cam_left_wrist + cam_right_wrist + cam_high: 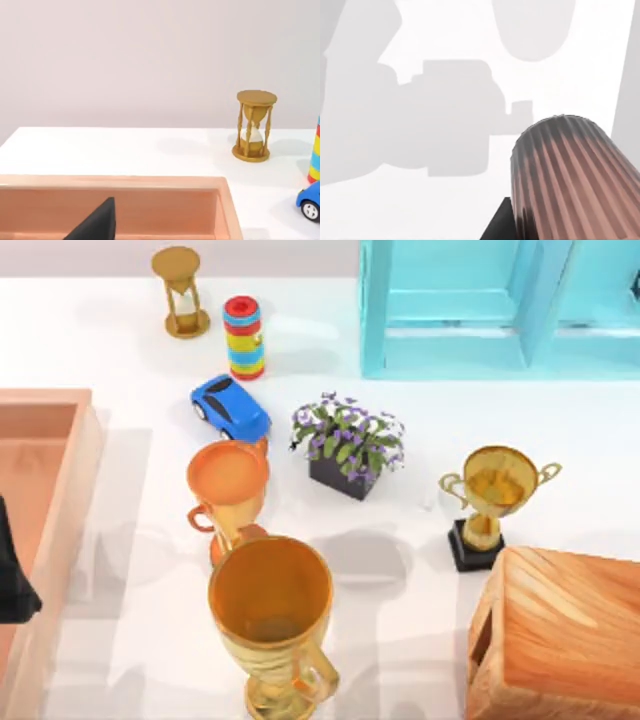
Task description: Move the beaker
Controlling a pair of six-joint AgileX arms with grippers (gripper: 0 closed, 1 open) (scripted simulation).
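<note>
From the top, my left gripper [12, 580] hung at the table's left edge, over the pink tray [60, 410]. I could not tell if it was wide or narrow. In the middle stood a blue toy car [230, 408], a flower pot [348, 445], an orange cup [228, 485] and a big gold cup [272, 620]. I could not tell which thing was the beaker.

From the left wrist, the tray lay below and an hourglass [255, 126] stood behind it.

From the right wrist, a dark bit of my right gripper [497, 225] touched a ribbed brown tube [570, 180]. I could not tell its grip.
</note>
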